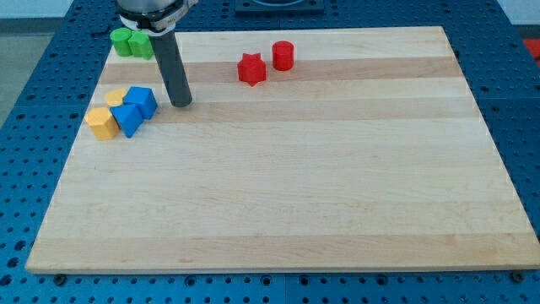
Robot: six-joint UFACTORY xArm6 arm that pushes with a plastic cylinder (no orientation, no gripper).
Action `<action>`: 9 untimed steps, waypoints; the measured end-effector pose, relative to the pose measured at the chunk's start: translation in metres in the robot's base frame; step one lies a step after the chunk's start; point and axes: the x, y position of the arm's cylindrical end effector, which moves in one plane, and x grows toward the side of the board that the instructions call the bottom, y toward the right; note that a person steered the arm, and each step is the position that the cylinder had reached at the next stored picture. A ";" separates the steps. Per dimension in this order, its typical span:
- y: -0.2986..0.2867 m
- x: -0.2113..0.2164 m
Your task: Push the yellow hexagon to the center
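The yellow hexagon (101, 122) sits at the view's left edge of the wooden board (278, 186). It touches a blue triangular block (128, 117). A blue cube (141, 101) and a second yellow block (117, 95) crowd just above it. My tip (181, 103) rests on the board to the right of this cluster, a short gap from the blue cube and not touching any block. The rod rises up out of the view's top.
Two green blocks (132, 41) stand at the board's top left corner, behind the rod. A red star (251, 68) and a red cylinder (283, 56) sit near the view's top, right of my tip.
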 end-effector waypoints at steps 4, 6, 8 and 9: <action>-0.031 0.113; -0.148 0.122; -0.150 0.103; -0.150 0.061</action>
